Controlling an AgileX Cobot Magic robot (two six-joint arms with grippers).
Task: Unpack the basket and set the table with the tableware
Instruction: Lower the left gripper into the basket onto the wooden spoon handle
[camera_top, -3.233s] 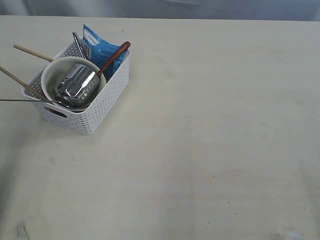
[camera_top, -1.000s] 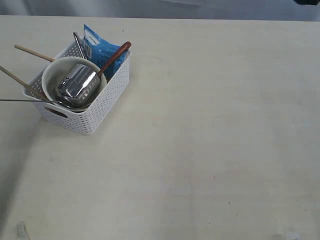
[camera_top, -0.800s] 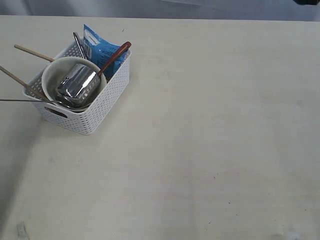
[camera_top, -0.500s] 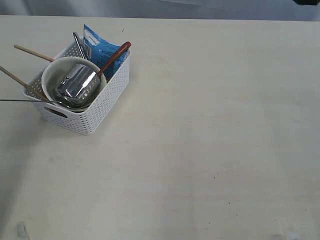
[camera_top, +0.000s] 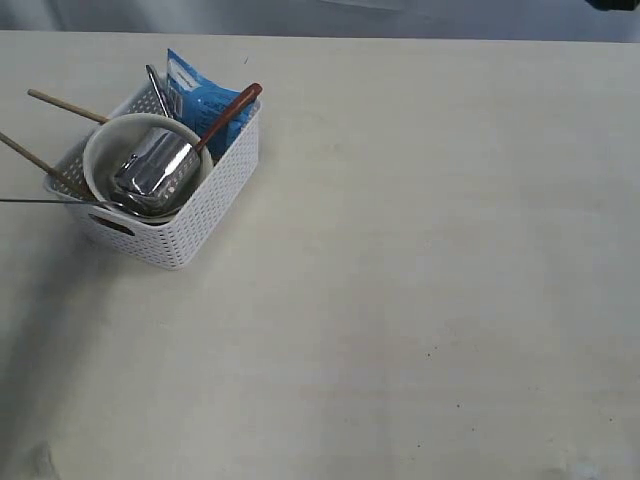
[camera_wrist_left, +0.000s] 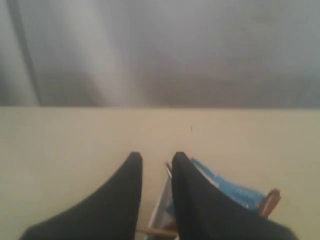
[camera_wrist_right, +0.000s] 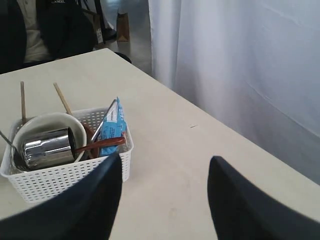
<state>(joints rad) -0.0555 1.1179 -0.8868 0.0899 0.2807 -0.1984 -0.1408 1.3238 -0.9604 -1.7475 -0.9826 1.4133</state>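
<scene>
Right gripper (camera_wrist_right: 165, 160) hangs half open and empty. Left gripper (camera_wrist_left: 156, 157) shows only a slit and grips nothing. White perforated plastic basket (camera_top: 190, 240) sits full at the far left of the pale cream table (camera_top: 420, 300). Probably best: widen left, then pinch the protruding dark red spoon (camera_top: 232, 112) by its handle.

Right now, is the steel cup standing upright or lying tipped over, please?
Tipped: the steel cup lies on its side inside the bowl.

Blue snack packet (camera_top: 205, 100) stands upright, white curtain (camera_wrist_right: 240, 60) beyond.
</scene>
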